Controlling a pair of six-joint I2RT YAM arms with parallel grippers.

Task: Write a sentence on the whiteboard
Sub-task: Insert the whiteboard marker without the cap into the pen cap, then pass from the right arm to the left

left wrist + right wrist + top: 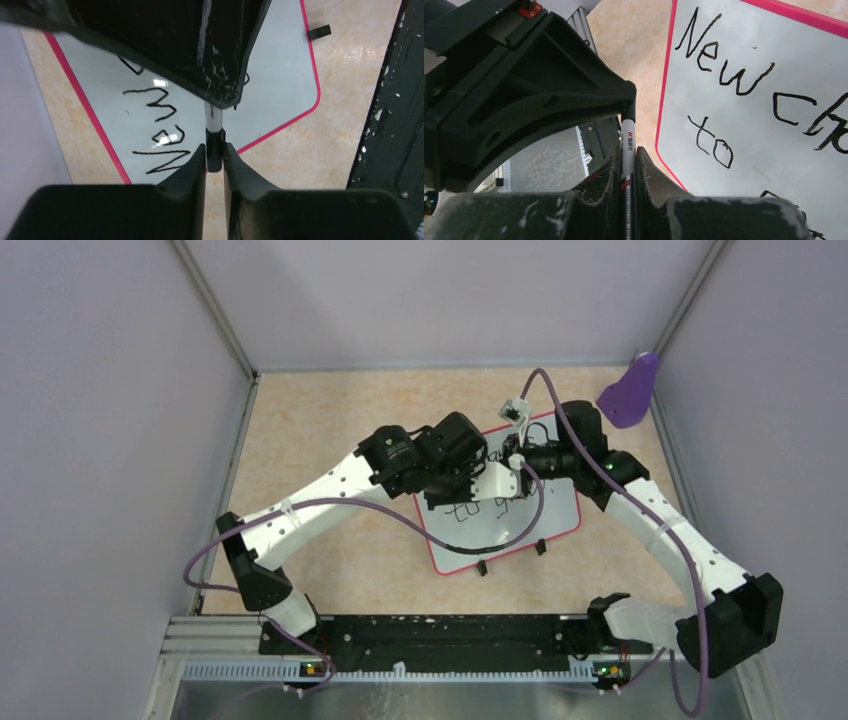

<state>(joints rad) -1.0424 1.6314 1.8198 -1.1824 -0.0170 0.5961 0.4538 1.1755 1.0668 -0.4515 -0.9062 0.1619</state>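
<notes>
The whiteboard (552, 516) lies flat on the surface (330, 440) near its middle, a little toward 3 o'clock, skewed, with its two black clip feet on the 6 o'clock edge. The sentence (744, 90) is partly legible. The right wrist view shows "New ch" on the first line and "to" beneath it. The rest runs out of frame there and sits under the arms in the top view, so I cannot confirm the last words. Both arms meet above the board's 12 o'clock half, joined by one marker (627, 142). The right hand (629, 155) is clamped narrow on the white labelled barrel. The left hand (215, 150) is pinched narrow on the black end, which looks like a cap, though that is not certain. The tip is not seen touching the board. By my reading the writing is largely or wholly down. What seems left is to cap or pass the marker, then check that the closing words are complete.
</notes>
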